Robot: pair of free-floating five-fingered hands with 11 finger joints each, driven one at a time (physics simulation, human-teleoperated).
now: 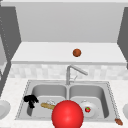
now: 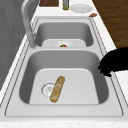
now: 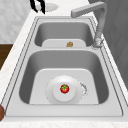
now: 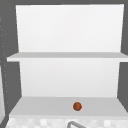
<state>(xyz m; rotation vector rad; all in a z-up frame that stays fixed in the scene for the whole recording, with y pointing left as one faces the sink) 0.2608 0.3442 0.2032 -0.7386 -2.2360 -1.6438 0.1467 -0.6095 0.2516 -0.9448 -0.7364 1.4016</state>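
1. The double sink [image 2: 62, 110] is where it's all going on. The left hand [image 1: 30, 100] hangs over the outer edge of the left basin, clearly above rim height and not down in it.
2. The big red ball [image 1: 67, 114] sits to the hand's right and nearer the camera, blocking part of the sink's front edge.
3. The hand's fingers droop loose and a bit spread. It's holding nothing and touching nothing, so I'd call this the approach stage, before any grasp.
4. The plate [image 3: 56, 98] lies in the other basin, well off to the hand's right, with a small red tomato [image 3: 64, 88] on it.
5. The baguette [image 2: 57, 88] is the closest thing, lying flat on the basin floor below and right of the hand, one end over the drain. Picking it up would mean dropping lower and going in across its narrow width, I reckon.
6. An orange ball [image 1: 77, 52] sits on the shelf, far up and behind the hand.
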